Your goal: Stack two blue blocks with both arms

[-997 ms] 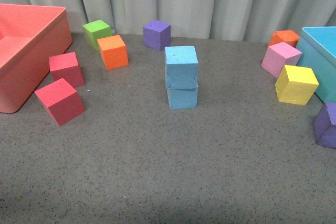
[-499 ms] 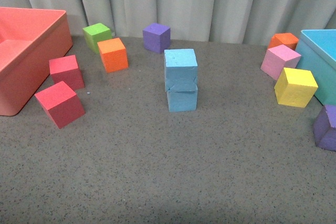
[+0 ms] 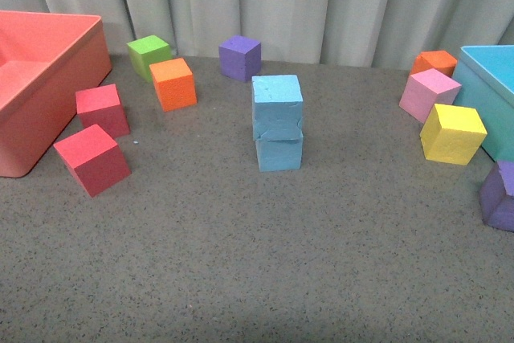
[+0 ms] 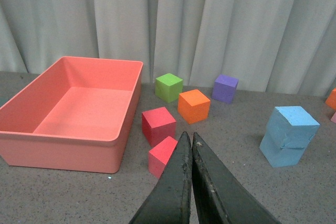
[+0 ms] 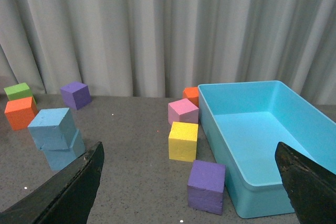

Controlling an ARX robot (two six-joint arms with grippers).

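Observation:
The two blue blocks stand stacked in the middle of the table. The upper blue block [image 3: 277,106] sits slightly askew on the lower blue block [image 3: 279,153]. Neither arm shows in the front view. In the left wrist view my left gripper [image 4: 188,136] is shut with nothing in it, well clear of the blue stack [image 4: 290,132], with a red cube just beyond its tips. In the right wrist view my right gripper [image 5: 189,148] is wide open and empty. The blue stack [image 5: 52,132] stands off beyond one finger [image 5: 79,182].
A salmon bin [image 3: 76,78] stands at the left and a turquoise bin [image 3: 482,90] at the right. Two red cubes [image 3: 92,157], an orange cube [image 3: 173,83], a green cube [image 3: 148,52] and a purple cube [image 3: 239,58] lie left and behind. Pink [image 3: 430,92], yellow [image 3: 452,132] and purple [image 3: 499,196] cubes lie at the right.
The front picture has shifted by a few pixels. The blue stack and the other cubes stand where they were.

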